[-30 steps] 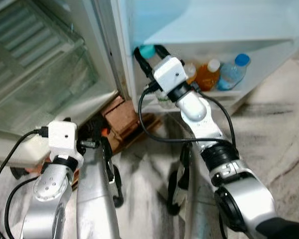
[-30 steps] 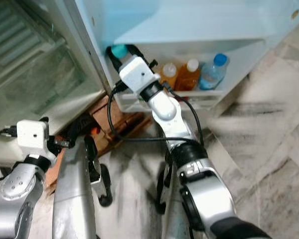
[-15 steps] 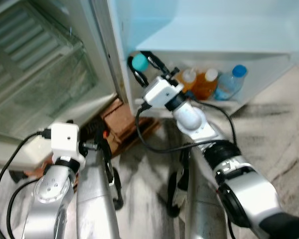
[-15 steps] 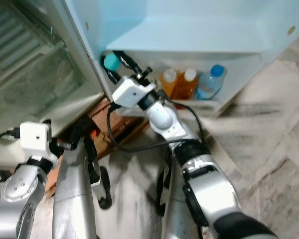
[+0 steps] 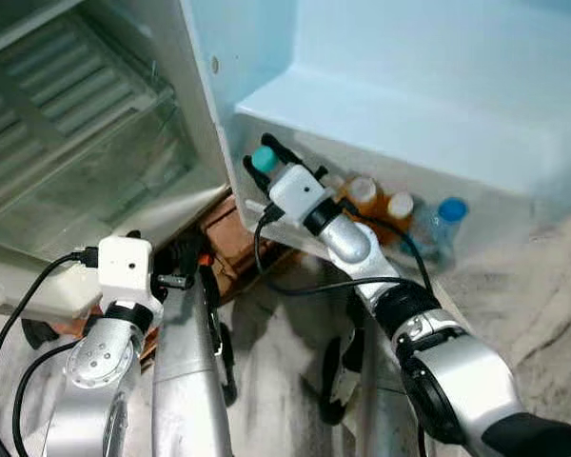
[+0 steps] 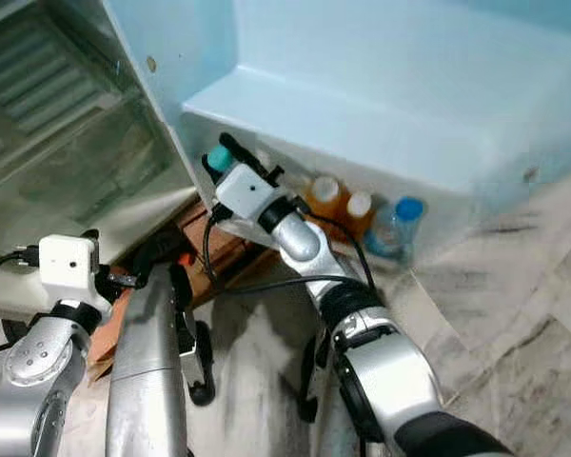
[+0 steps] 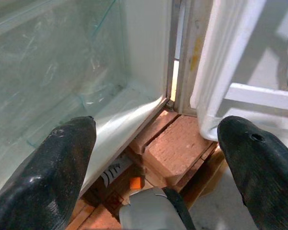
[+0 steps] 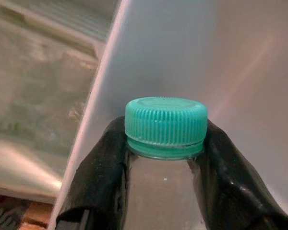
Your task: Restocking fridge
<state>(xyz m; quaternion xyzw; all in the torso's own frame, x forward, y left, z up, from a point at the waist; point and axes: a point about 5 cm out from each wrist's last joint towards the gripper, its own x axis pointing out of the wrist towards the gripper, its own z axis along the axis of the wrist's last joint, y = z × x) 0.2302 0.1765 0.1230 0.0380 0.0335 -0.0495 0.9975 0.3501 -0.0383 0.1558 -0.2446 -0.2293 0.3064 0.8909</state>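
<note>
The right gripper (image 8: 165, 187) pinched the neck of a clear bottle with a teal cap (image 8: 165, 125), one black finger (image 8: 98, 177) on each side just under the cap. It held the bottle upright at the hinge end of the fridge door's bottom shelf (image 5: 414, 262). Further along that shelf stood two orange juice bottles (image 5: 364, 195) and a blue-capped water bottle (image 5: 441, 221). The left gripper (image 7: 153, 158) hung low with fingers spread wide, near bricks (image 7: 175, 151) under the fridge's glass shelf (image 5: 105, 143).
</note>
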